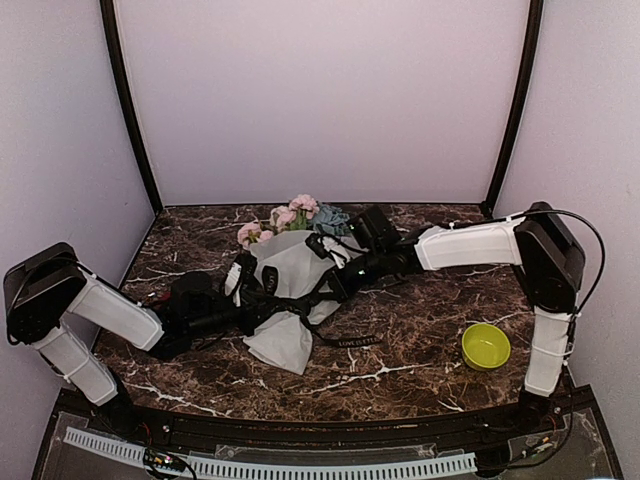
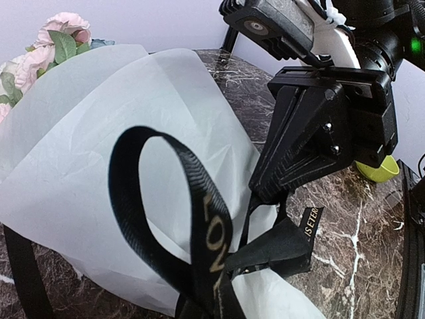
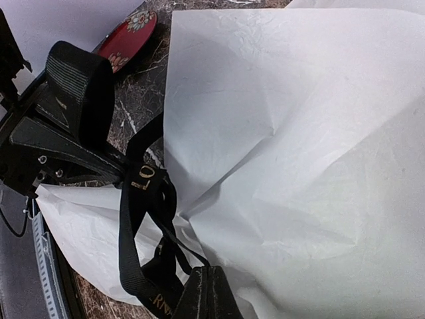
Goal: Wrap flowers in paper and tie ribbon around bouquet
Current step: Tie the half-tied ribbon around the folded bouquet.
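The bouquet (image 1: 288,270) lies in the middle of the dark marble counter (image 1: 400,375), between the two arms. The flowers (image 1: 298,213) stick out at the far end. Some are pink and one is blue-grey, and they have green leaves. The paper (image 3: 299,133) is white and crinkly, with soft folds. It is wrapped round the stems. It is wide by the blooms, squeezed in lower down, and spreads out again at the near end. The ribbon (image 2: 149,199) is black and thin, with gold letters on it. It sits at the squeezed-in part of the paper and makes a big loop that stands up. One loose end lies flat on the counter, just to the right of the paper. The left end effector (image 3: 121,169) has its fingers together, pinching the ribbon. The right end effector (image 2: 264,193) is pinched on the ribbon too. A small green bowl (image 1: 485,345) sits well apart, on the right.
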Robot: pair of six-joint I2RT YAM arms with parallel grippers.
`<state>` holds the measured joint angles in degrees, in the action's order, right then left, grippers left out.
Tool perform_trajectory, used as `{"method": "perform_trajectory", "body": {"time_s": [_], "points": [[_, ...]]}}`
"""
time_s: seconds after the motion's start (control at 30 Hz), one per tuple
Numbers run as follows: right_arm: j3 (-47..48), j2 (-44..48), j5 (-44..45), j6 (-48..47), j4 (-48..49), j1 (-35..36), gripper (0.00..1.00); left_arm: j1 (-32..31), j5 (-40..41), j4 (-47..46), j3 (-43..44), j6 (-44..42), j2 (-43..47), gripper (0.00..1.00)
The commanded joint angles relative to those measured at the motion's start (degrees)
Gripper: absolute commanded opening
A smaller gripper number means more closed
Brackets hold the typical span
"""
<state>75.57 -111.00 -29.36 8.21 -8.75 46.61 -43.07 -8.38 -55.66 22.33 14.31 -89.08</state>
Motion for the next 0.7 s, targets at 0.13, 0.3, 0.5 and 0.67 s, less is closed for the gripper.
{"method": "perform_trajectory", "body": {"time_s": [0.13, 0.3, 0.5, 0.67], "points": [[-4.01, 3.77, 0.83, 2.59, 2.36, -1.29, 0.00, 0.51, -0.87, -1.56, -1.70, 1.13, 0.56, 0.00], [-6.90, 5.34, -2.40, 3.85, 3.43, -1.27, 0.00, 1.03, -1.14, -2.14, -2.20, 2.20, 0.20, 0.00], [-9.96, 6.69, -1.75, 5.32, 3.73, -1.54, 0.00, 1.60, -2.14, -2.69, -2.47, 2.62, -0.10, 0.00], [-13.71, 7.72, -2.01, 7.11, 4.71, -2.43, 0.00, 3.09, -3.12, -3.40, -2.90, 4.03, -0.54, 0.00]]}}
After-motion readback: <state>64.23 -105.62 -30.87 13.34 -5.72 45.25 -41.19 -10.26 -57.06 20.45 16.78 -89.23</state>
